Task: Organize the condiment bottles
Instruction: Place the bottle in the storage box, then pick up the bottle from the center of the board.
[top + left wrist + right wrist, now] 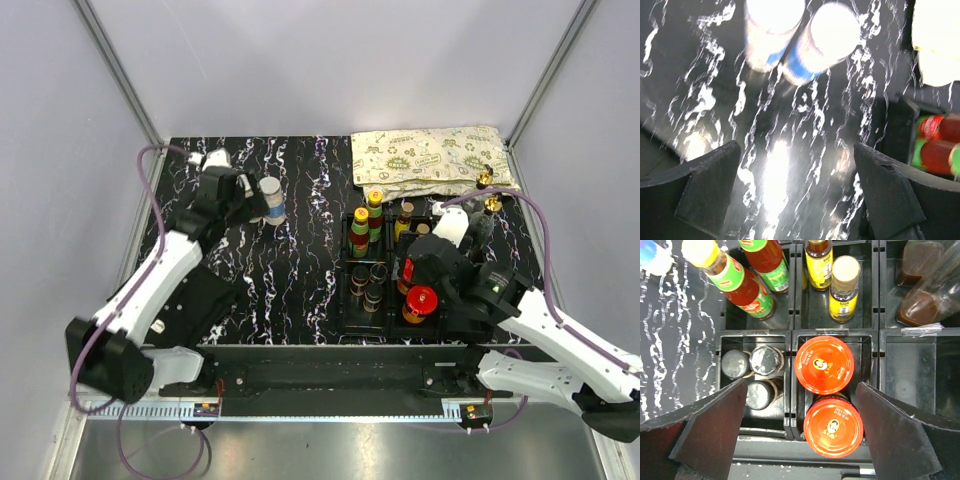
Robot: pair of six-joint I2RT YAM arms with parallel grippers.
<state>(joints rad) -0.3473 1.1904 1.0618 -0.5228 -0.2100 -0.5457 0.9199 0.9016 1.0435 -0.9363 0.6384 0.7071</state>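
Note:
Two white-lidded, blue-labelled shakers stand on the marbled table at the back left; they show in the left wrist view just ahead of my left gripper. That gripper is open and empty, apart from them. My right gripper is open and hovers over two red-lidded jars in a front compartment of the black tray. Three grey-lidded shakers fill the compartment to their left. Slim yellow-capped red sauces and yellow bottles stand behind. In the top view the right gripper leaves the jars in sight.
A patterned cloth lies at the back right, with two gold-spouted glass bottles at its front edge. Clear bottles of brown liquid sit in the tray's right rear compartment. Grey walls enclose the table.

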